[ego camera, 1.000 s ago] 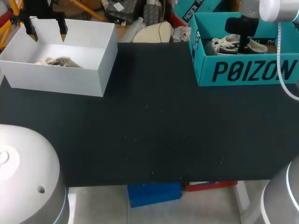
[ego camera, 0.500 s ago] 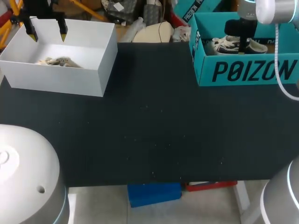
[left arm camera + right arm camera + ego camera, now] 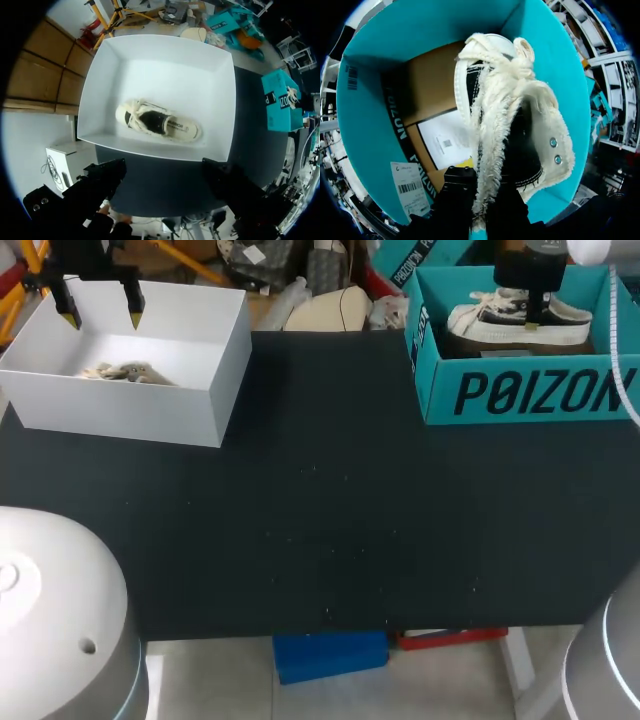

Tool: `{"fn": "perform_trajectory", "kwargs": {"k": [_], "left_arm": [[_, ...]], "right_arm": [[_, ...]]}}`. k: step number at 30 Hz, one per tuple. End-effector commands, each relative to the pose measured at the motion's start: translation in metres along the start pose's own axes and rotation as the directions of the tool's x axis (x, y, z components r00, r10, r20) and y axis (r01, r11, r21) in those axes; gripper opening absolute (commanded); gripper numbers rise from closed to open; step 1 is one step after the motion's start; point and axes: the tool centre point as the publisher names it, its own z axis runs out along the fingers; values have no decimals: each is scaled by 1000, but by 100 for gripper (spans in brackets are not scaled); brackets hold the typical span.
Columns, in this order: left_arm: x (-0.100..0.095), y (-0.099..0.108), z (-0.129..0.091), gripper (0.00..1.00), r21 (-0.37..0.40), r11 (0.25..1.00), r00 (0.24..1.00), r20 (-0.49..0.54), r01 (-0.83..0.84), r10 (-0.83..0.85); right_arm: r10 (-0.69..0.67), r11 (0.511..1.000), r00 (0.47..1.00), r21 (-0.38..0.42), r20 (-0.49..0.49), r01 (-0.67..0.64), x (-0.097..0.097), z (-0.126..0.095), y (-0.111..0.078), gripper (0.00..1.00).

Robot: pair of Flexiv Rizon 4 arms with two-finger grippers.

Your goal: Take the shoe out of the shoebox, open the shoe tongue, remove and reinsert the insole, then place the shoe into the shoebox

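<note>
Teal cardboard forms the shoebox (image 3: pixel 520 390) at the 1 o'clock corner of the black table (image 3: pixel 330 520). A black-and-white sneaker (image 3: pixel 475 324) hangs over the box's inside, lying from 9 to 3 o'clock, its sole about level with the rim. The right gripper (image 3: pixel 535 306) is clenched on it, its fingers pinching the frayed cream side wall of the shoe's upper from both sides. At 11 o'clock stands a white box (image 3: pixel 150 415) with a second sneaker (image 3: pixel 125 371) on its floor. The left gripper (image 3: pixel 99 310) hovers above that box's 12 o'clock side, fingers spread wide, touching nothing.
</note>
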Motion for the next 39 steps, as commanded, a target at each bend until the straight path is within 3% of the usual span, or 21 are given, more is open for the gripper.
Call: {"fn": "perform_trajectory", "kwargs": {"k": [1, 6, 13, 20, 22, 27, 32, 39], "left_arm": [[0, 0, -1, 100, -1, 1000, 1000, 2, 1, -1], [0, 0, -1, 100, -1, 1000, 1000, 2, 1, -1], [0, 0, -1, 100, -1, 1000, 1000, 2, 1, -1], [0, 0, -1, 100, -1, 1000, 1000, 2, 1, -1], [0, 0, -1, 100, -1, 1000, 1000, 2, 1, -1], [0, 0, -1, 100, -1, 1000, 1000, 2, 1, -1], [0, 0, -1, 100, -1, 1000, 1000, 2, 1, -1], [0, 0, -1, 100, -1, 1000, 1000, 2, 1, -1]], "right_arm": [[-8, 1000, 988, 19, 153, 5, 47, -100, -9, 0], [1, 996, 969, 89, 246, -23, 67, -163, -4, 0], [-1, 993, 931, 110, 365, -42, 102, -256, 22, 0], [-19, 995, 885, 99, 465, -31, 146, -322, 36, 0], [-16, 995, 878, 93, 478, -33, 163, -332, 40, 0], [-41, 998, 866, 70, 498, 8, 223, -349, 73, 0], [-44, 999, 864, 22, 501, 39, 280, -355, 121, 0], [-31, 999, 877, -24, 480, 48, 353, -332, 195, 0]]}}
